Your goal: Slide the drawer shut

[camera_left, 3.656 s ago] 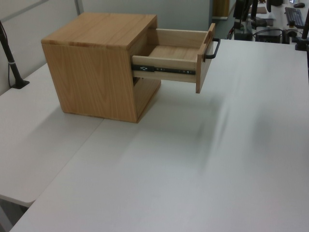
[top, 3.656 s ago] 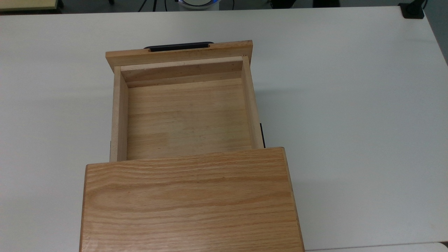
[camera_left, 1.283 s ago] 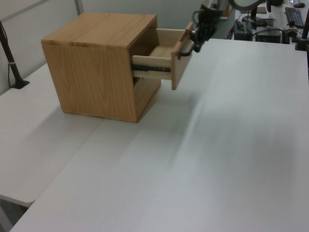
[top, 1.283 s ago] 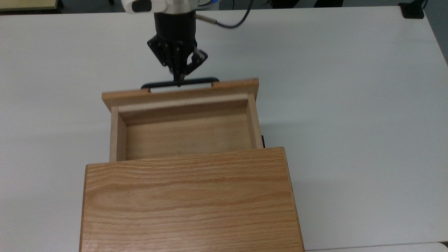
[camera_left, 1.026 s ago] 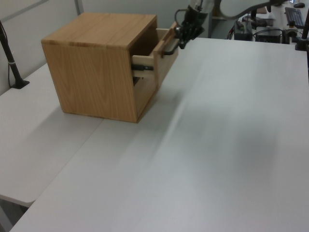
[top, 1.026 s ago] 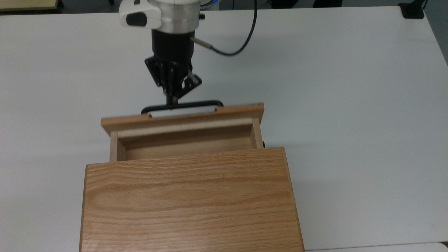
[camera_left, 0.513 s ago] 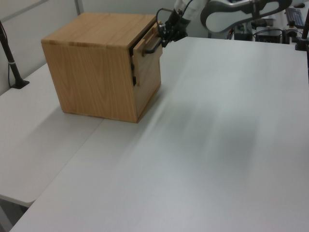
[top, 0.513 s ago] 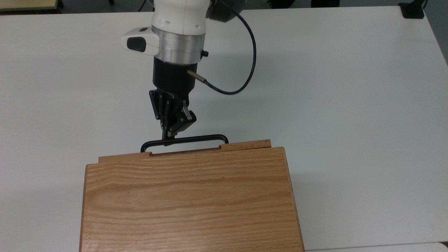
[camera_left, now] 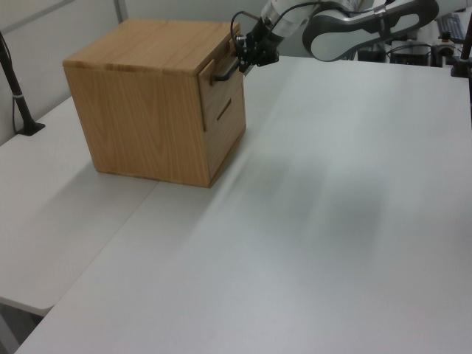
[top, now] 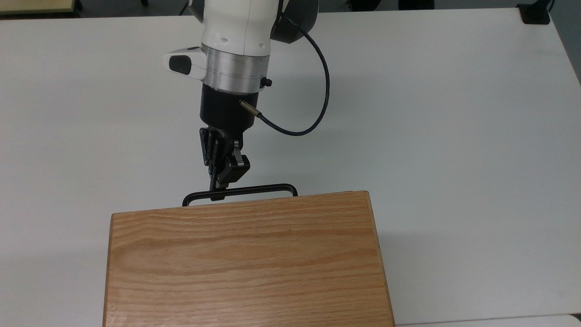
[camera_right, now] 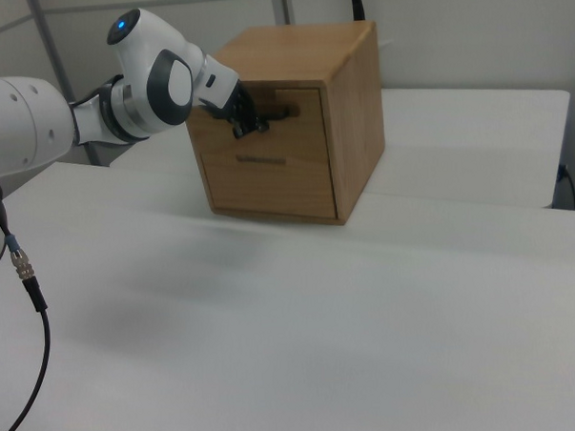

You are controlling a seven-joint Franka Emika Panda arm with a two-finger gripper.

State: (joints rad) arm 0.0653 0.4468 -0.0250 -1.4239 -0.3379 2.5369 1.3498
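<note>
Drawer [camera_left: 223, 88] front sits flush in the upper part of the oak cabinet's [top: 245, 261] face, fully slid in; in the top view only its thin black bar handle [top: 254, 189] juts past the cabinet's top edge, toward the top view's upper side. Going across the top view from its left: bare white table [top: 454, 136]; then the cabinet filling the lower middle; above it the white and silver arm [top: 238, 41] reaching down from the frame's top, with a black cable [top: 313, 109] looping off on the top view's right. At the arm's tip the gripper [top: 217, 193] meets the handle near the bar's end on the top view's left; its dark fingers [top: 213, 179] lie together, tips against the bar. In the left view the cabinet stands at the left view's left, and the gripper [camera_left: 242, 65] presses at the handle [camera_left: 225, 74] from the left view's right. In the right view the arm [camera_right: 158, 87] enters from the right view's left; the gripper [camera_right: 247, 125] touches the handle [camera_right: 272, 112] on the upper front [camera_right: 288, 110]; a lower front panel [camera_right: 267, 183] below carries a slot pull.
</note>
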